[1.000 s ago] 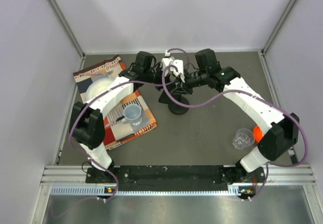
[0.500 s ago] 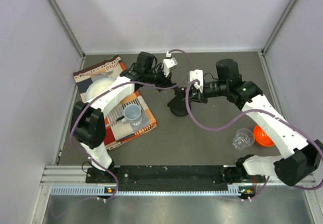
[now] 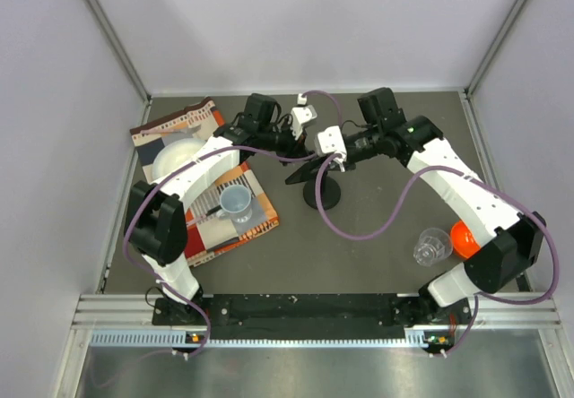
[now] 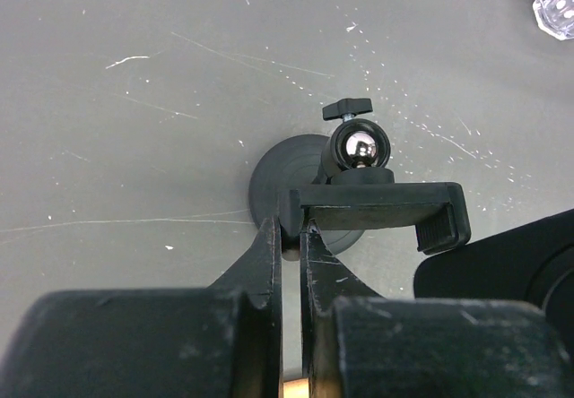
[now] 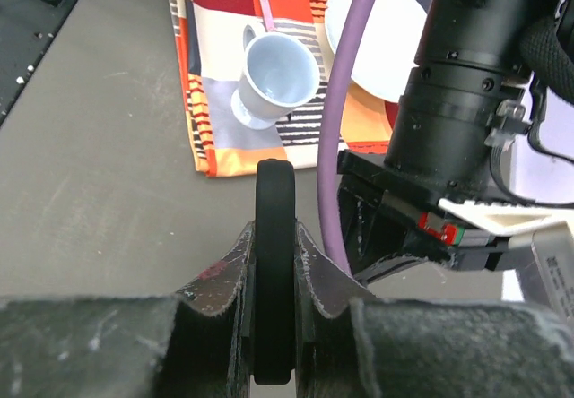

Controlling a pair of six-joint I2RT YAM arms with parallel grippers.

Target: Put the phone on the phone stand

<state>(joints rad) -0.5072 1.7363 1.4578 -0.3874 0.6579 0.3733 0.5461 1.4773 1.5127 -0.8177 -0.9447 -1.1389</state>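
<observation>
While both arms are stretched out over the middle of the bench (image 3: 377, 228), here's how it looks from my end. The left gripper (image 4: 291, 237) has its fingers pinched together on the left end of the clamp bracket (image 4: 372, 205) on top of the phone stand (image 4: 359, 160). The stand's round disc base (image 4: 273, 178) sits flat on the bench right below. The right gripper (image 5: 273, 237) is clamped on the phone (image 5: 273, 187), which I only get edge-on in the right wrist view: a thin black strip standing between the two fingers and poking out past the tips. From the top camera the two grippers come together just above the stand, very near each other. The phone reads there as a dark slab held off the bench, just beside the stand's post on the cloth side, so it's not seated in the bracket yet. I honestly can't tell from any view whether the phone's edge is touching the bracket. Off to the left there's an orange-checked cloth (image 3: 260, 219) with a pale cup (image 3: 236, 203) sitting on it and a white plate (image 3: 175, 156) further back, partly under the left arm. Over on the right, near that arm's base, a clear plastic cup (image 3: 432, 246) stands just beside an orange thing (image 3: 465, 237), both well apart from the stand.
</observation>
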